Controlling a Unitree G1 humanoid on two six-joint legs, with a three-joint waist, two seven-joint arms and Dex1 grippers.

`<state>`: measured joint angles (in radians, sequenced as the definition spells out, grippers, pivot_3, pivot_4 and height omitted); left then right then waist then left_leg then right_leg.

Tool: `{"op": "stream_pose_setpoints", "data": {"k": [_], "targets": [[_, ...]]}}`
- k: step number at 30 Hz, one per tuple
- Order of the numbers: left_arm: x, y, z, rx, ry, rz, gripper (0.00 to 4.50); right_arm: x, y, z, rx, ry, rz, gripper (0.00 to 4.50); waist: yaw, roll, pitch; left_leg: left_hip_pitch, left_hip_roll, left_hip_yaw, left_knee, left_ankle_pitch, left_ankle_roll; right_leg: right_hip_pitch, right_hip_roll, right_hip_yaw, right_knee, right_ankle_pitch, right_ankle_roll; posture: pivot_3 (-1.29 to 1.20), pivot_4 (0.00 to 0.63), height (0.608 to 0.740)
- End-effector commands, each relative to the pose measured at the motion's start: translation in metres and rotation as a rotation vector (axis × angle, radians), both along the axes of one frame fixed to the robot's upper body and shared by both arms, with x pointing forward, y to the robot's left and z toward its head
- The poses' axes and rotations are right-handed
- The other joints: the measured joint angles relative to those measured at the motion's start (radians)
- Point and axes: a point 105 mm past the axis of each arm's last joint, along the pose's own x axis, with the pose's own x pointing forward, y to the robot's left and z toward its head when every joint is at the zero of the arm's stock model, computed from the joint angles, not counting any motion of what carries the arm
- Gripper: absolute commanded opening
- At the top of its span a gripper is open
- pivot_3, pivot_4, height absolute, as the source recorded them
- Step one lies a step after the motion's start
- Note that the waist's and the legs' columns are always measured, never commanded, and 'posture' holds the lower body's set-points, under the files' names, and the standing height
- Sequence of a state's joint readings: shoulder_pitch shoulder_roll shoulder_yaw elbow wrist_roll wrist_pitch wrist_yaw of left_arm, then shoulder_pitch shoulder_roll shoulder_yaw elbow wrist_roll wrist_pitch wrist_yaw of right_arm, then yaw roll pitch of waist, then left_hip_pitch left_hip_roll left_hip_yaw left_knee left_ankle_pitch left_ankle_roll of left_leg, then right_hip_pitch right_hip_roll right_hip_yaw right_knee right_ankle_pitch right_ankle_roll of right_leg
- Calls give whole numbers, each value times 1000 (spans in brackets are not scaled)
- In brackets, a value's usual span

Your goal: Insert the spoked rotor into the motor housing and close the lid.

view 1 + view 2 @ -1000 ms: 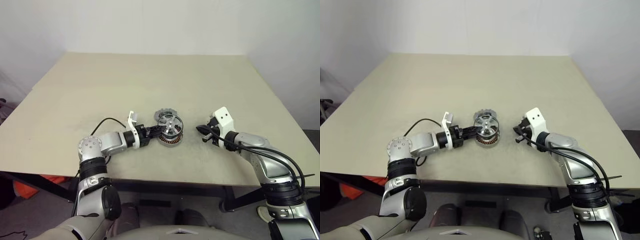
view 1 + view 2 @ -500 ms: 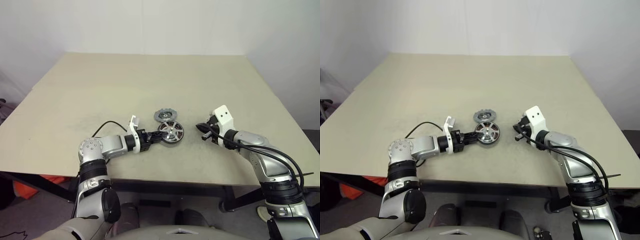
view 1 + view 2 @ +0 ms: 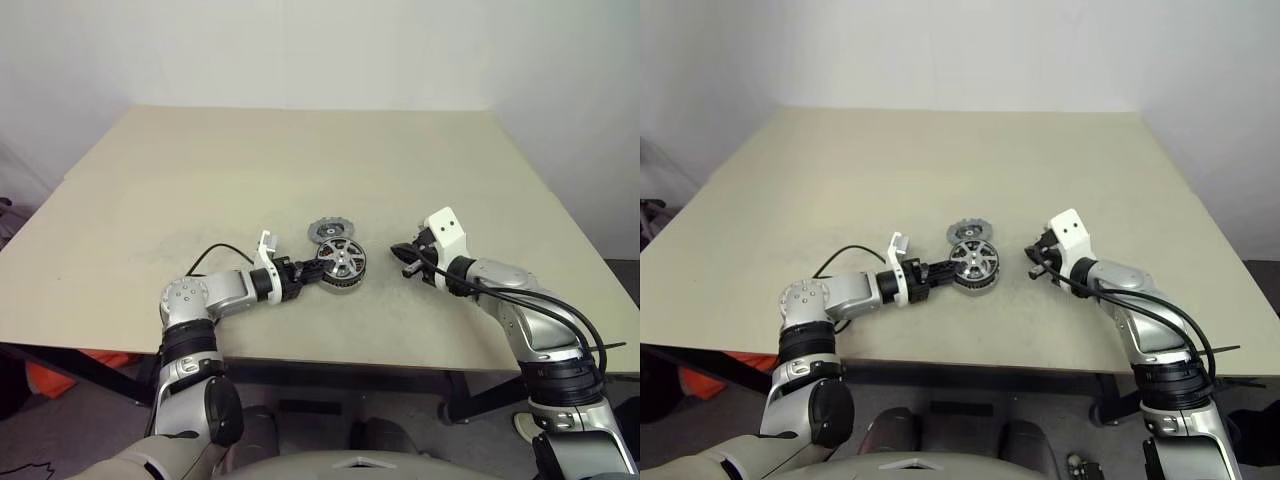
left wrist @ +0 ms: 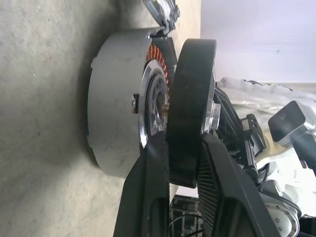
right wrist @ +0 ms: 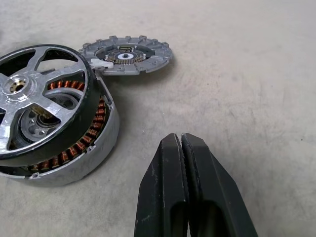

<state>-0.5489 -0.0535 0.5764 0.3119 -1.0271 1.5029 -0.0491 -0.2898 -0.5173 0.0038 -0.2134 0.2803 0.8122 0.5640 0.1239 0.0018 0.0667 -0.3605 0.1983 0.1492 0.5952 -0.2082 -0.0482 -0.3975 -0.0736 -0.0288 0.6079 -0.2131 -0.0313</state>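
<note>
Left end effector clamping spoked rotor over motor housing

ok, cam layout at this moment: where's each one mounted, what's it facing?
Left and right eye: on the head, looking forward and down over the table; both arms show, plus the lid.
Left wrist: looks along the left hand, shut on the spoked rotor, just above the motor housing.
Right wrist: looks along the shut right hand, apart from the parts.
Shared: all show rotor and housing.
</note>
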Motion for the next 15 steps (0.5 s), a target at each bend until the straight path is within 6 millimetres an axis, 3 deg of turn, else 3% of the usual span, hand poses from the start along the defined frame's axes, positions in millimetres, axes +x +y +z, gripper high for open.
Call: {"op": "stream_pose_setpoints", "data": {"k": [1, 7, 14, 15], "targets": [[0, -2, 3, -8, -12, -8, 407, 4, 2, 16, 18, -55, 8, 0, 0, 0, 0, 0, 0, 0, 0, 0, 0, 0, 0, 0, 0, 0, 0, 0, 0, 740], [-1, -2, 2, 13, -21, -23, 407, 5, 3, 17, 28, -54, 6, 0, 0, 0, 0, 0, 0, 0, 0, 0, 0, 1, 0, 0, 0, 0, 0, 0, 0, 740], [3, 0, 4, 20, -39, -8, 2705, 8, 1, 18, 27, -65, -10, 0, 0, 0, 0, 6, 0, 0, 0, 0, 0, 6, 0, 0, 0, 0, 0, 0, 0, 740], [4, 1, 5, 23, -47, 1, 2705, 8, 1, 18, 26, -66, -9, 0, 0, 0, 0, 10, 0, 0, 0, 0, 0, 9, 0, 0, 0, 0, 0, 0, 0, 740]]}}
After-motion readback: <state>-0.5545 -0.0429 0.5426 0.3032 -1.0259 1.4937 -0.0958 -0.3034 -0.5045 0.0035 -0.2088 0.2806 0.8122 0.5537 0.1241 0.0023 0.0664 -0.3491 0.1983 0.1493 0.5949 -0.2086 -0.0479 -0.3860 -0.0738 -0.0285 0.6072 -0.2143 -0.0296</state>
